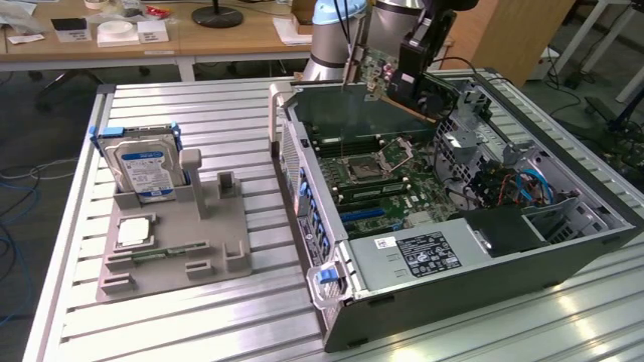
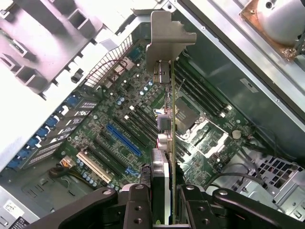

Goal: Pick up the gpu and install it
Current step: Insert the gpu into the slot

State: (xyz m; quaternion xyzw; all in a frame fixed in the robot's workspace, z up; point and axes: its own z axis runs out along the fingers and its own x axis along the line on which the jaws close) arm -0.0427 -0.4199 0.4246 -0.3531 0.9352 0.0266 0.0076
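Wrist view has the fingers point(image 2: 139, 206) clenched on the gpu point(image 2: 167, 143), which hangs edge-on just beyond them over the motherboard point(image 2: 119, 140), a light, stiff, likely fragile card best gripped by its bare edges.

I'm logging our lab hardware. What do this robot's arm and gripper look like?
The arm has silvery-grey tubular segments with a pale blue joint cap and thin dark cables alongside. The gripper is black, its blocky fingers dotted with round screw holes.
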